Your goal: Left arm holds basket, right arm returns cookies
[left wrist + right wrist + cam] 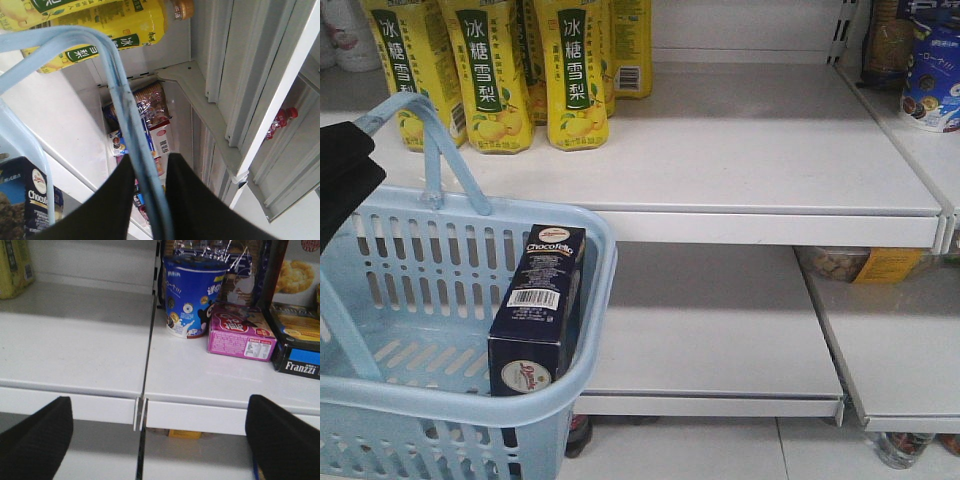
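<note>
Matte black and angular, the left gripper (150, 165) is clamped on one thin loop handle (125, 100) of the basket (420, 270), a pale blue plastic tub with slotted walls and a thick rolled rim, at the near left. The cookies (540, 310), a smooth dark navy cardboard box, are laid on edge along its right side, long axis front to back, barcoded narrow side turned up. Glossy yellow bottles (490, 70) are ranged on the flat white shelf (740, 150) beyond. Further right, the right gripper (160, 440) is held with its fingers wide apart.
</note>
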{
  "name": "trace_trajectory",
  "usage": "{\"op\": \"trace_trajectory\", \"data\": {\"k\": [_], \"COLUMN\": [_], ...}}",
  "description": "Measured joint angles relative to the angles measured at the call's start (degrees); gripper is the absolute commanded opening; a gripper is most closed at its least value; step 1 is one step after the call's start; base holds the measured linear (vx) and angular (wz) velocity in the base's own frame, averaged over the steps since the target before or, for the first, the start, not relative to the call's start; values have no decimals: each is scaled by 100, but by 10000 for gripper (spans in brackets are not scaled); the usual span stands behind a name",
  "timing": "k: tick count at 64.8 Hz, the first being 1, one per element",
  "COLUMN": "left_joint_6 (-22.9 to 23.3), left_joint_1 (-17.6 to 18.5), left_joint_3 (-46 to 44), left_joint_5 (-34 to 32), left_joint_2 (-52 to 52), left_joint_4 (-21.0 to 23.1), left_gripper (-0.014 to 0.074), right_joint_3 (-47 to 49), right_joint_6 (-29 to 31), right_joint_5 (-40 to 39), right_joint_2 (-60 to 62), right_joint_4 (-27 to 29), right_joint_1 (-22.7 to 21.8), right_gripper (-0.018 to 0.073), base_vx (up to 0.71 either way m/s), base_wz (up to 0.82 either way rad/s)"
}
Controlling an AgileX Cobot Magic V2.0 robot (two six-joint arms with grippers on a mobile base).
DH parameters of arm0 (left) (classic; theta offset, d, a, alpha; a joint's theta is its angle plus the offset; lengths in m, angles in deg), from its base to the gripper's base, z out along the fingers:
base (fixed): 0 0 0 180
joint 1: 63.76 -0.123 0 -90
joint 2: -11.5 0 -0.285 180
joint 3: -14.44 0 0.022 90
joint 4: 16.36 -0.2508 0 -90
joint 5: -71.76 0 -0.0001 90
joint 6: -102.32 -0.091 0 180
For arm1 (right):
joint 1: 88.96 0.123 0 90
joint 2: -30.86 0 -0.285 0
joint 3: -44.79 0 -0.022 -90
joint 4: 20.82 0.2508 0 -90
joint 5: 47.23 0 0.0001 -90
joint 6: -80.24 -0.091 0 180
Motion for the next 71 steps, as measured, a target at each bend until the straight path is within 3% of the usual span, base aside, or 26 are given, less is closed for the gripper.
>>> {"op": "trace_trajectory", "data": {"k": [10,28,41,47,54,64,71], "left_joint_6": [0,0,0,0,0,0,0], "left_joint_1": [0,0,0,0,0,0,0], "left_joint_3": [0,0,0,0,0,0,0], "left_joint_5": [0,0,0,0,0,0,0], "left_joint_2": [0,0,0,0,0,0,0], "left_joint_4": [0,0,0,0,0,0,0], "left_gripper": [-6,-6,-6,-6,-6,-6,-6], "right_joint_3": [559,3502,5036,5442,5694,5772,5820], "right_joint_6": [0,400,422,325,27,-902,-1786], "right_joint_5": [576,3672,3998,4003,4003,4013,3996], "right_joint_2": [-320,-2281,-3493,-3900,-4423,-5154,-5559], "right_joint_4": [697,2164,2860,2829,2484,1215,302], "right_joint_1": [0,19,557,1120,2098,3611,4372], "right_gripper": [715,704,687,683,678,668,656], "base_vx": [0,0,0,0,0,0,0], "base_wz": [0,0,0,0,0,0,0]}}
